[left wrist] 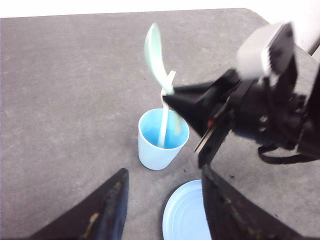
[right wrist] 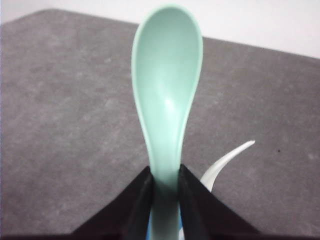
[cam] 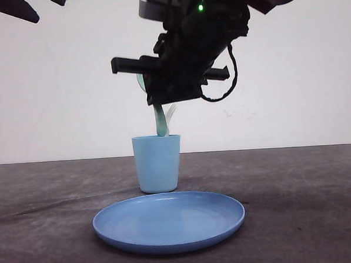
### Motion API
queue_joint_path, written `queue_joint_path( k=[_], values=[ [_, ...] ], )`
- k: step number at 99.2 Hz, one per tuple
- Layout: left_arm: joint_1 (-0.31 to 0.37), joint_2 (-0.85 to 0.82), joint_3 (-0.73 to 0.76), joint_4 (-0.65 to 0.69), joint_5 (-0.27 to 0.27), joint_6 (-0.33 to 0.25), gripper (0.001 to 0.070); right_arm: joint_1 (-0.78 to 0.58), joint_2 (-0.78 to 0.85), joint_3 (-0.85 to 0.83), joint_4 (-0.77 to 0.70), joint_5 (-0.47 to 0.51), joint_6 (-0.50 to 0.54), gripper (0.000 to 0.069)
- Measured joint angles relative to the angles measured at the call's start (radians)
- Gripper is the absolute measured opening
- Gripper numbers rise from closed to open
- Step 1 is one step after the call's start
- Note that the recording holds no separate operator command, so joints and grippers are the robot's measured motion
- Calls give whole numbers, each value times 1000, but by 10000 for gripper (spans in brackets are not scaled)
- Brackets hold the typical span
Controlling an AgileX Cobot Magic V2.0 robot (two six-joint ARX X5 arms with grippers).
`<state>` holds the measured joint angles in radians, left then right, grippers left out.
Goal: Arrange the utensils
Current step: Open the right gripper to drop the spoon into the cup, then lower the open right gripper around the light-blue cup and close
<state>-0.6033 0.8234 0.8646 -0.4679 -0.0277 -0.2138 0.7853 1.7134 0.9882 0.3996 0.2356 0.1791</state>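
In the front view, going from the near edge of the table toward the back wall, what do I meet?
Round blue plate → light blue cup, with the mint-green spoon held by the right pincer and the white fork standing in it.

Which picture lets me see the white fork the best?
The left wrist view: the white fork stands in the light blue cup, its handle down inside. The front view shows just a pale sliver behind the green spoon; the right wrist view shows one curved end.
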Motion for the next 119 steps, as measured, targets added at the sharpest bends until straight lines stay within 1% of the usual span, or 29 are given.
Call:
queue_joint_path(
  k=[4,14,21,33,48,59,73,77,80,90,94,100,119],
  values=[
    [0,0,0,0,0,0,274,0,0,0,1,0,0,156],
    [0,0,0,0,0,0,274,0,0,0,1,0,0,298],
    [0,0,0,0,0,0,274,0,0,0,0,0,0,353],
    [0,0,0,0,0,0,274,0,-4,0,-27,-1,0,379],
    [0,0,0,-4,0,0,274,23,-77,-1,-127,0,0,382],
    [0,0,0,-11,0,0,274,55,-186,0,-243,0,0,382],
    [0,0,0,-11,0,0,274,90,-297,0,-433,0,9,389],
    [0,0,0,-12,0,0,274,98,-313,0,-482,-1,15,415],
    [0,0,0,-12,0,0,274,102,-320,0,-517,-1,23,450],
    [0,0,0,-14,0,0,274,106,-324,0,-610,-3,66,626],
    [0,0,0,-15,0,0,274,106,-323,0,-641,-4,87,683],
    [0,0,0,-14,0,0,274,105,-314,0,-661,-3,116,681],
    [0,0,0,-15,0,0,274,98,-246,0,-642,-5,192,681]
  ],
)
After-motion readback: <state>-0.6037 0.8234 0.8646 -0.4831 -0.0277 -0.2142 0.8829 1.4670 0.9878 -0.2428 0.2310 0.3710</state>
